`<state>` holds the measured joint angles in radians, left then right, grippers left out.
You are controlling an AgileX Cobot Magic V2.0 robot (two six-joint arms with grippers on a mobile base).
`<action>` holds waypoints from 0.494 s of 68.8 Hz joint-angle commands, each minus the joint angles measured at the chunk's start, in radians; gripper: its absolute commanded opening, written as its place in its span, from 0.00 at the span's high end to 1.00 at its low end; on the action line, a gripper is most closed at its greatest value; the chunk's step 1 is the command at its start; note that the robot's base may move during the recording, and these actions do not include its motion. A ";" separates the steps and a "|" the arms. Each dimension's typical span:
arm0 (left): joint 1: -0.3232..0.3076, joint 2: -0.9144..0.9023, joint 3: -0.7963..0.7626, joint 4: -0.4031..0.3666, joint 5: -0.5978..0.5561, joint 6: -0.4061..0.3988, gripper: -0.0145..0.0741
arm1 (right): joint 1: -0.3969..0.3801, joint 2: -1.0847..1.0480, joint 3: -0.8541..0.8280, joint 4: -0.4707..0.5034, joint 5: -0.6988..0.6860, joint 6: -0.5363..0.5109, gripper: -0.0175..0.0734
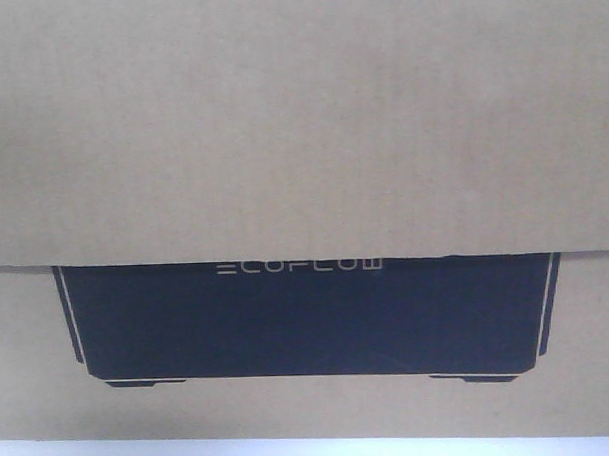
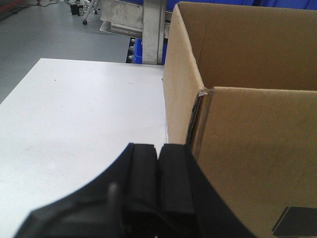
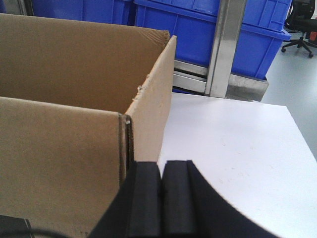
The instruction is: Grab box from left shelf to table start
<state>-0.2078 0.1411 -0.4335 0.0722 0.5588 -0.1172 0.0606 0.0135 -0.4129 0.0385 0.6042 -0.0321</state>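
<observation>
"ECOFLOW" in pale letters on box (image 1: 301, 138) w/ black silhouette, on table (image 2: 74, 114).

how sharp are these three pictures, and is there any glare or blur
Front view: soft and slightly hazy, the box fills the frame, ECOFLOW lettering readable but fuzzy. Left wrist view: the table is bright, nearly washed out; the left gripper is dark, blurred. Right wrist view: sharper, with even light; the right gripper is dark.
</observation>
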 commanded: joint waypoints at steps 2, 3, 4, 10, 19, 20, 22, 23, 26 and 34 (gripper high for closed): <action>0.000 0.012 -0.028 -0.001 -0.083 0.004 0.95 | -0.004 0.013 -0.022 -0.011 -0.097 -0.002 0.74; 0.000 0.012 -0.028 -0.001 -0.083 0.004 0.95 | -0.004 0.013 -0.022 -0.011 -0.097 -0.002 0.74; 0.000 0.012 -0.028 -0.001 -0.083 0.004 0.95 | -0.004 0.013 -0.022 -0.011 -0.097 -0.002 0.74; 0.000 0.012 -0.028 -0.001 -0.083 0.004 0.95 | -0.004 0.013 -0.022 -0.011 -0.097 -0.002 0.74; 0.002 0.012 -0.014 -0.072 -0.084 0.004 0.95 | -0.004 0.013 -0.022 -0.011 -0.097 -0.002 0.74; 0.002 0.012 -0.011 -0.086 -0.084 0.004 0.95 | -0.004 0.013 -0.022 -0.011 -0.097 -0.002 0.74; 0.004 0.010 -0.005 -0.123 -0.084 0.004 0.95 | -0.004 0.013 -0.022 -0.011 -0.097 -0.002 0.74; 0.006 0.010 0.000 -0.132 -0.086 0.004 0.95 | -0.004 0.013 -0.022 -0.011 -0.097 -0.002 0.74; 0.014 -0.001 0.014 -0.135 -0.090 0.004 0.95 | -0.004 0.013 -0.022 -0.011 -0.097 -0.002 0.74; 0.045 -0.041 0.076 -0.131 -0.124 0.058 0.95 | -0.004 0.013 -0.022 -0.011 -0.097 -0.002 0.74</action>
<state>-0.1816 0.1091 -0.3672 -0.0432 0.5468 -0.0973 0.0606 0.0135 -0.4112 0.0385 0.6042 -0.0321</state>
